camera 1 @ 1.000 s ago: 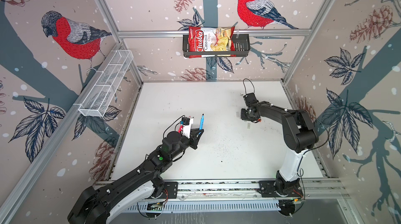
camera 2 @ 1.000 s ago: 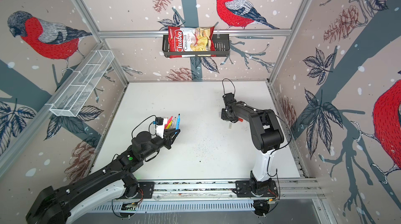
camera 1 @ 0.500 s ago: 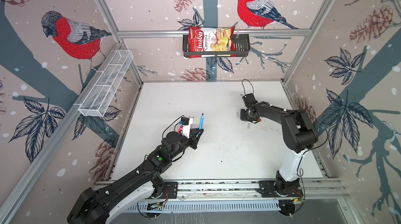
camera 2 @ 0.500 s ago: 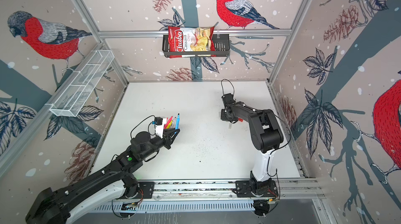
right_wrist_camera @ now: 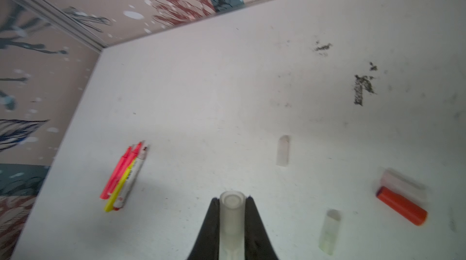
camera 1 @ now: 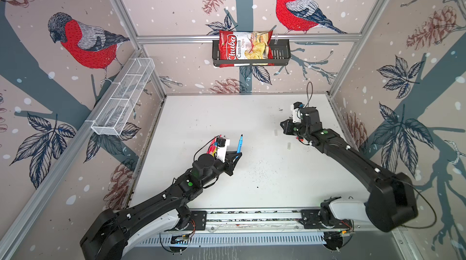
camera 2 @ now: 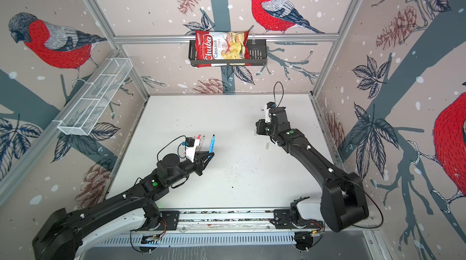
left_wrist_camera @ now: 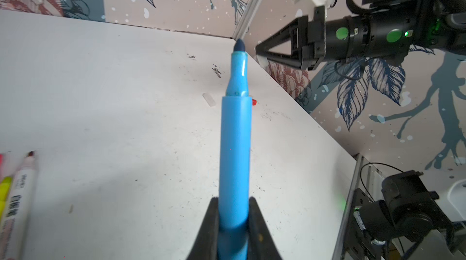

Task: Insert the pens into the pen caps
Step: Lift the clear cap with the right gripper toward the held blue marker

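The left gripper (left_wrist_camera: 233, 204) pinches the slim blue plastic marker pen (left_wrist_camera: 235, 145) by its tail above the white table (left_wrist_camera: 113, 90), long axis across the jaws, dark tip up. The right gripper (right_wrist_camera: 232, 202) clamps a short translucent whitish cap (right_wrist_camera: 231, 221), its mouth seemingly facing outward.

red cap (right_wrist_camera: 402, 205) blurred, white pen (left_wrist_camera: 21, 195) cut off

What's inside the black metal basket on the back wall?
A red-and-white Chuba cassava chips bag lies in the black metal basket, filling its left and middle. Nothing else shows at its right end. Whatever is behind or under the bag is covered.
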You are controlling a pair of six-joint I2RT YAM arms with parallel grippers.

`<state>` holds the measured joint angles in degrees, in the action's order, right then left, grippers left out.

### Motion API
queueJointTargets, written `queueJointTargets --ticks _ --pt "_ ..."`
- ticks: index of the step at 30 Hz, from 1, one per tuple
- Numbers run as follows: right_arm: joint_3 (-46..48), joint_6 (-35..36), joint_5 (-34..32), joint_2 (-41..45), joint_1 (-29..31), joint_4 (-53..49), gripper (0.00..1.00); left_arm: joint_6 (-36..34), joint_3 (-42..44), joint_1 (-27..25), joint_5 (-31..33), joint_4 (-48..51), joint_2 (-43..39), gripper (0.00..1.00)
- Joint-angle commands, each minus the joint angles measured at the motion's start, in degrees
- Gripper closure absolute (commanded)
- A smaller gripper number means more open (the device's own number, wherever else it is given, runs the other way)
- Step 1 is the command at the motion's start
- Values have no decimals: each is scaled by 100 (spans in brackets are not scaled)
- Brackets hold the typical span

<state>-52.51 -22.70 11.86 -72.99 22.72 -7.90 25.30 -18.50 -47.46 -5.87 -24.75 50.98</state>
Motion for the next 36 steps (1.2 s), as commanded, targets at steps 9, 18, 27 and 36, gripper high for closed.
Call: queueJointTargets --ticks 9,18,27,36 --pt "1259 -1106 2110 1871 6 2609 91 501 -368 -605 -188 -1611 1002 100" --pt "1989 -2088 2390 2103 200 4144 89 579 -723 -924 -297 -1941 1471 100" --pt "2055 -2139 2233 2136 468 4392 89 600 -794 -1081 -230 -2044 1592 100" --pt "2140 -2195 2117 2022 738 4656 89 581 -874 -1160 -195 -2050 1643 100"
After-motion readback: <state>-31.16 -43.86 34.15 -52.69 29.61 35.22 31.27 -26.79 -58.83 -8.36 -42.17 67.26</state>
